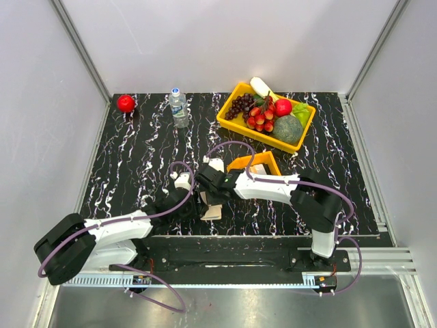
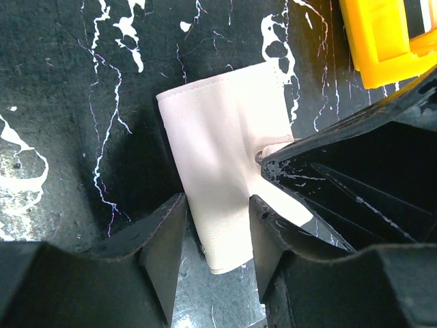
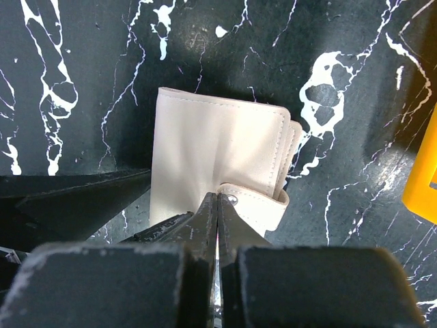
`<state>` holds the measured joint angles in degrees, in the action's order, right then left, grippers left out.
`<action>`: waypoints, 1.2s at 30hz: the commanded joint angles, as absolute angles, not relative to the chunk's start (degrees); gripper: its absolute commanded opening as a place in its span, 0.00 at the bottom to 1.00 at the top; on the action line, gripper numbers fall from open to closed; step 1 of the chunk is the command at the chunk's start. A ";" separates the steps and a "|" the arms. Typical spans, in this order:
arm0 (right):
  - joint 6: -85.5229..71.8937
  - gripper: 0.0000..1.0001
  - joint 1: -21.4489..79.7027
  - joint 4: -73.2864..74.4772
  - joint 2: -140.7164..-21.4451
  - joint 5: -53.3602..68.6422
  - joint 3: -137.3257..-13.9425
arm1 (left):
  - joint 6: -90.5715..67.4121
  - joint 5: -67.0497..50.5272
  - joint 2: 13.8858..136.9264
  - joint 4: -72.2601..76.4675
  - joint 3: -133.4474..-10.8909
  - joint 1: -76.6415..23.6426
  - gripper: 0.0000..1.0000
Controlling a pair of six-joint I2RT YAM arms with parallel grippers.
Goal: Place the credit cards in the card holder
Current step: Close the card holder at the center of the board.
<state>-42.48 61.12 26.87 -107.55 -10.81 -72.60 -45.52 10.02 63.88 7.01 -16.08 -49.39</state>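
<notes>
The black marbled table bears the card holder, a pale tan wallet lying folded near its front edge, and everything else is placed from it. Well beyond it and to the right sits a yellow tray of fruit. The left arm reaches it from the near left and the right arm from the right. Just beyond it on the right is a small orange tray; its contents are too small to tell. A water bottle stands well beyond it, and a red apple far beyond to the left. The left gripper is part open over the card holder's near end. The right gripper has its fingers pressed together, tips at the card holder's snap strap.
</notes>
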 commanded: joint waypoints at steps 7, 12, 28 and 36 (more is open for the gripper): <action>-42.63 0.00 60.21 24.70 -103.98 -11.77 -71.02 | -45.53 8.88 65.39 4.57 -16.52 -49.31 0.46; -42.01 0.00 60.21 24.61 -103.62 -12.39 -71.28 | -45.62 8.88 65.92 4.83 -16.61 -49.31 0.46; -43.50 0.09 60.56 30.50 -97.47 -17.84 -69.26 | -45.62 9.76 64.86 3.87 -16.79 -49.22 0.46; -42.19 0.25 60.64 32.87 -100.10 -16.35 -73.21 | -45.70 9.67 64.95 3.96 -16.79 -49.31 0.45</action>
<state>-42.87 60.64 30.83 -99.39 -15.49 -69.54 -45.52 9.91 64.62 7.35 -16.40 -49.36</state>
